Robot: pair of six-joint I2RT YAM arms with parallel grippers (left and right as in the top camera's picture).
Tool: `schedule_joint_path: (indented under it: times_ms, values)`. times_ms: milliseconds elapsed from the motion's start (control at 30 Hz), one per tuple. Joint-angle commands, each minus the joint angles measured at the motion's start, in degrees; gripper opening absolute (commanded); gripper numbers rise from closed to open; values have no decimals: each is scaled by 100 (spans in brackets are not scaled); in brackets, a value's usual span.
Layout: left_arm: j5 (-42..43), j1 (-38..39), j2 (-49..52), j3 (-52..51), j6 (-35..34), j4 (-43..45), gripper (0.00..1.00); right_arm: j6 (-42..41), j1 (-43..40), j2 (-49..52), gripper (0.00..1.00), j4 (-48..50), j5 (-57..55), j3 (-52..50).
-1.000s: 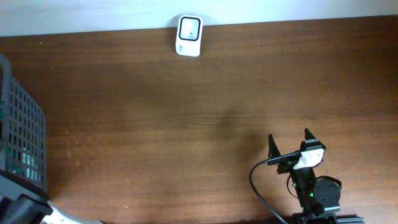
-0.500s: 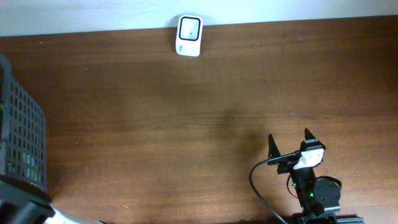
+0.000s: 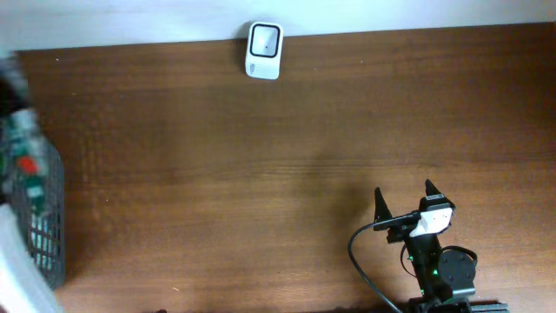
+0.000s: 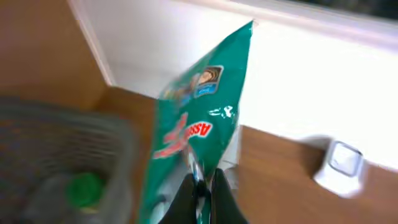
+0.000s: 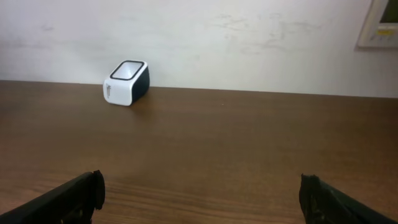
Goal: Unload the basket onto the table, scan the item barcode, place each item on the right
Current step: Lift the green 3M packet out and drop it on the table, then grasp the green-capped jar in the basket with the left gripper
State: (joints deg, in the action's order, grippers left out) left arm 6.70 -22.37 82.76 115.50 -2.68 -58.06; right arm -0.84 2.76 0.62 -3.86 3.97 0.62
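Bag (image 4: 199, 118): glossy green, red lettering, above the basket (image 4: 62, 130) at the counter's (image 3: 261, 174) left end | left gripper (image 4: 200, 186) pinching its edge, arm high | right gripper (image 3: 406, 196) wide, low, near edge

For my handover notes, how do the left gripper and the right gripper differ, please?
The left gripper is shut on a green foil snack bag; the right gripper is open, empty. The left is by the grey mesh basket, the right low over the brown wooden table.
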Motion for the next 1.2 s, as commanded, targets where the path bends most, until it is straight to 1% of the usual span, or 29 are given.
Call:
schedule_joint_path:
  times_ms: [0, 100, 167, 200, 267, 333, 367, 400, 433, 467, 500, 533, 600, 667, 700, 733, 800, 900, 967, 1000, 1033, 1067, 1100, 1133, 1167]
  values:
    - [326, 1381, 195, -68, -127, -282, 0, -2, -26, -42, 98, -33, -13, -31]
    - [1250, 2238, 702, -584, -356, -334, 0, -2, -26, -42, 98, -33, -13, -31]
    - [1779, 2603, 1139, -1071, -444, -236, 0, -2, -24, -42, 98, -33, -13, -31]
    - [1982, 2734, 1368, -1298, -577, -114, 0, -2, -24, -44, 98, -33, -13, -31]
    - [2483, 2949, 1773, -1779, -848, 402, 0, -2, -26, -42, 98, -33, -15, -31]
    - [2509, 3115, 2118, -2124, -992, 800, 0, -2, -24, -42, 98, -33, -13, -31]
    - [2317, 3126, 2256, -2170, -914, 879, 0, -2, -26, -42, 98, -33, -15, -31]
    - [2142, 3126, 2328, -2170, -647, 905, 0, -2, -26, -42, 98, -33, -13, -31]
    - [1744, 3132, 2437, -2173, 308, 909, 5, -2, -26, -42, 98, -33, -13, -31]
    - [1419, 3150, 2533, -2173, 1038, 800, 16, -2, -26, -42, 98, -33, -15, -31]
    - [999, 3169, 2651, -2173, 1401, 654, 28, -2, -24, -42, 98, -33, -15, -31]
    - [437, 3169, 2776, -2173, 1458, 538, 38, -2, -26, -42, 98, -33, -15, -31]
    - [-271, 3132, 2868, -2173, 1460, 490, 40, 0, -24, -42, 98, -33, -13, -31]
    - [-570, 3027, 2870, -2170, 1561, 570, 58, -2, -24, -42, 98, -33, -13, -31]
    - [-568, 2900, 2914, -2170, 1784, 555, 59, 0, -26, -42, 98, -33, -13, -31]
    - [-525, 2728, 2920, -2155, 1779, 560, 58, 0, -26, -42, 98, -33, -15, -31]
    - [-238, 2459, 2835, -1720, 1731, 417, 56, 0, -26, -42, 99, -33, -13, -31]
    - [-203, 1867, 2520, -264, 946, -192, 58, 0, -26, -42, 98, -33, -15, -31]
    - [-201, 1263, 2358, 507, 599, -601, 59, -2, -26, -42, 99, -33, -13, -31]
    - [-203, 776, 2238, 817, 481, -787, 61, 0, -26, -42, 98, -33, -13, -31]
    - [-201, 208, 2092, 894, 479, -876, 68, 0, -24, -42, 98, -33, -13, -31]
    - [-210, -85, 2061, 894, 479, -946, 81, -2, -26, -42, 98, -33, -13, -31]
    - [-227, -404, 2061, 894, 439, -1051, 82, 0, -24, -42, 98, -33, -13, -31]
    - [-444, -861, 2087, 852, 136, -1193, 87, -2, -26, -42, 98, -33, -13, -31]
    - [-518, -1143, 2094, 807, 20, -1211, 87, -2, -26, -42, 98, -33, -13, -31]
